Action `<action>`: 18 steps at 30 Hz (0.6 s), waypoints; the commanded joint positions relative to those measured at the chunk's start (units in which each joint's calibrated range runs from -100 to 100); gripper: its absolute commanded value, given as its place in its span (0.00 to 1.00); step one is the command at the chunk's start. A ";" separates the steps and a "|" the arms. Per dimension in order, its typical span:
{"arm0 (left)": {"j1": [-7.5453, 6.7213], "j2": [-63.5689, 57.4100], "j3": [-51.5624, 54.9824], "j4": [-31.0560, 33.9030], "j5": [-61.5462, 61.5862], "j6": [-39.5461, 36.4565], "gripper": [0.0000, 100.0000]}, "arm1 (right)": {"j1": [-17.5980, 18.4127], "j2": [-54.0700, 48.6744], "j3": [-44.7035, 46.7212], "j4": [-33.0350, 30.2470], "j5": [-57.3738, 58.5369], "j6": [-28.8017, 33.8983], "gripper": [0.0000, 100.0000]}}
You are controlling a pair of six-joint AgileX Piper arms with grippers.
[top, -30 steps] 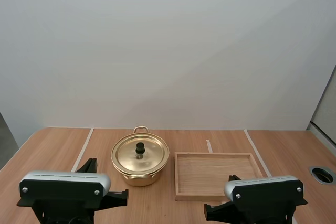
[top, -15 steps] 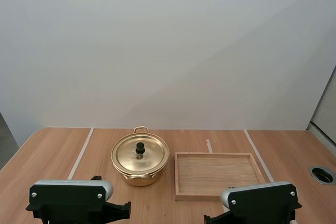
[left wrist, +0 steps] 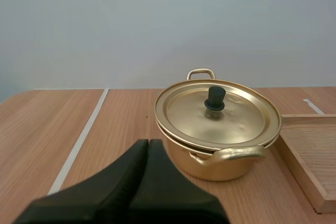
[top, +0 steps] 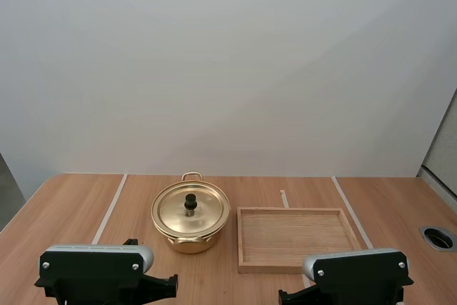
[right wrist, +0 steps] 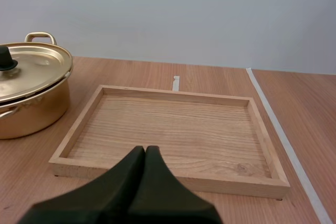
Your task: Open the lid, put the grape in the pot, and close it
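A gold pot [top: 190, 236] stands at the table's middle with its lid [top: 191, 209] on, a black knob [top: 190, 203] on top. In the left wrist view the pot [left wrist: 220, 156] sits just beyond my left gripper [left wrist: 148, 144], whose fingers lie together as one dark wedge. My right gripper [right wrist: 145, 150] is shut too, in front of the near rim of a wooden tray [right wrist: 79, 124] with nothing in it. The pot [right wrist: 31, 98] stands beside that tray. Both grippers show at the table's near edge in the high view.
The wooden tray [top: 296, 266] lies right of the pot. White tape lines [top: 111, 205] run across the tabletop. A round grommet hole [top: 438, 237] sits at the far right edge.
Both grippers have sunk lower in the high view over the last second. The pot, lid and tray have not moved.
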 commanded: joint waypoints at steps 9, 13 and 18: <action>0.07 -3.16 0.14 0.50 -2.02 -0.52 0.00 | -0.14 -3.23 0.03 -0.37 -0.74 0.13 0.00; 0.07 -3.16 0.14 0.50 -4.18 -0.52 0.00 | -0.21 -3.23 0.03 -0.36 -2.51 0.13 0.00; 0.07 -3.16 0.14 0.50 -5.26 -0.52 0.00 | -0.21 -3.23 0.03 -0.36 -2.51 0.13 0.00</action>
